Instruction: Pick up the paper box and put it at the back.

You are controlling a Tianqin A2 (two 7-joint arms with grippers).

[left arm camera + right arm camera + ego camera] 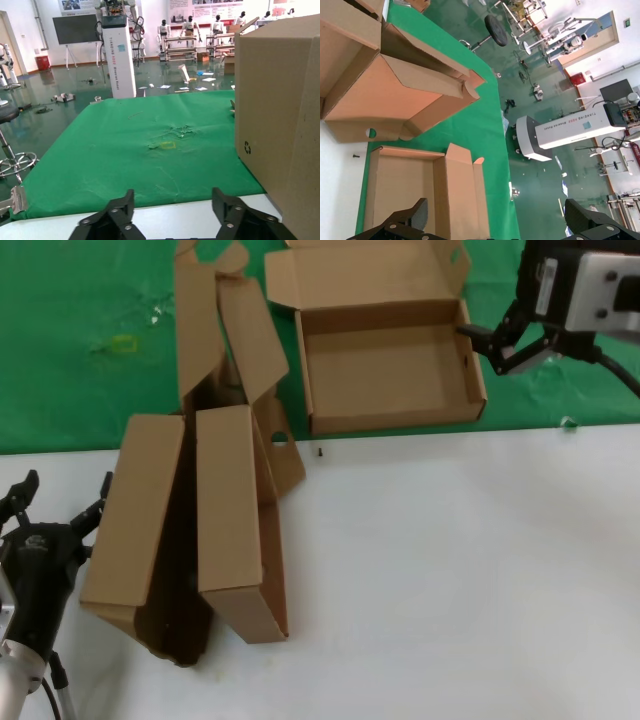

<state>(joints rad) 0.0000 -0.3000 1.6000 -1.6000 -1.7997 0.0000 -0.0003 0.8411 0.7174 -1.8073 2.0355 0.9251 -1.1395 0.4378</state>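
The paper box (385, 365) lies open on the green cloth at the back (70, 380), lid folded away from me, its front wall along the cloth's edge. My right gripper (490, 348) hovers just beside the box's right wall, open and holding nothing. In the right wrist view the same box (402, 190) and its lid sit beside one finger of that gripper (495, 210), jaws spread wide. My left gripper (65, 490) is parked open at the near left of the white table, and in its own view (172, 197) nothing lies between the fingers.
Two other brown boxes (135, 530) (230, 510) lie tangled at the left, flaps reaching onto the cloth; one (280, 115) stands close beside the left gripper. A small black screw (319, 452) rests on the white table (450, 560) near the cloth's edge.
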